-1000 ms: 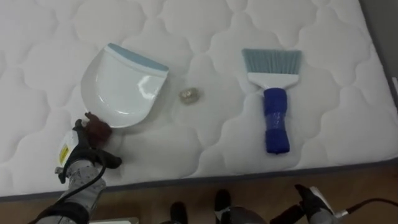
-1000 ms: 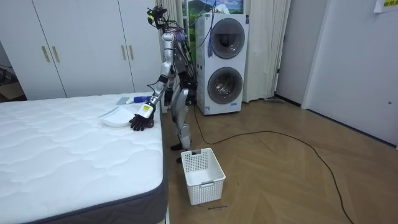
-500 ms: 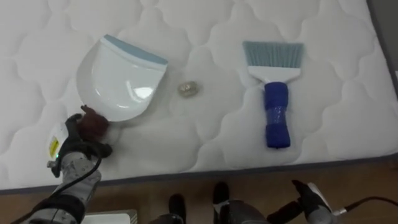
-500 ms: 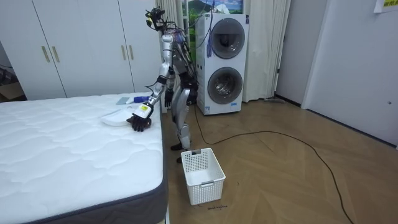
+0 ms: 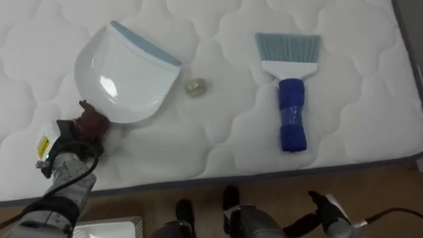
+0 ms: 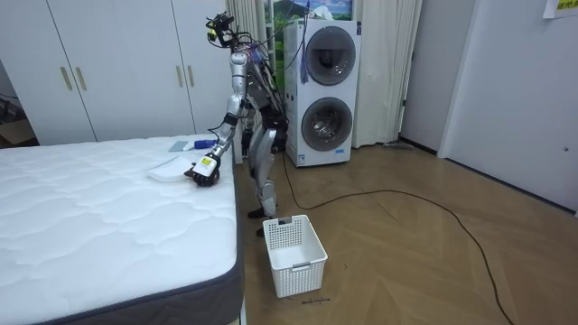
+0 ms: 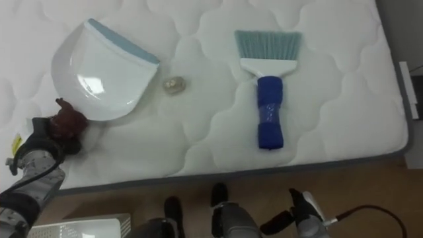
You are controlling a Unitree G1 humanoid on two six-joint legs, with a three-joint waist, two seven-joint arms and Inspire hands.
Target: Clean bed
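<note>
A white dustpan (image 5: 125, 79) with a blue lip lies on the white quilted mattress (image 5: 218, 149), its mouth facing a small crumpled scrap (image 5: 195, 86) just to its right. My left hand (image 5: 82, 132) is at the dustpan's near end, its dark fingers curled round the handle. Further right lies a brush (image 5: 291, 106) with a blue handle and pale blue bristles pointing away from me. My right hand (image 5: 330, 211) hangs low beside my body below the mattress edge, fingers relaxed. In the room view I stand at the bed's side with the left hand (image 6: 202, 171) on the dustpan (image 6: 168, 170).
The mattress's near edge (image 5: 264, 177) runs just in front of me, with wooden floor below. A white basket (image 6: 294, 255) stands on the floor near the bed's corner. Two stacked washing machines (image 6: 325, 95) and white wardrobes (image 6: 117, 72) line the far wall.
My left hand's fingers have curled in onto the dustpan's handle. The view has shifted slightly; scrap and brush have stayed in place.
</note>
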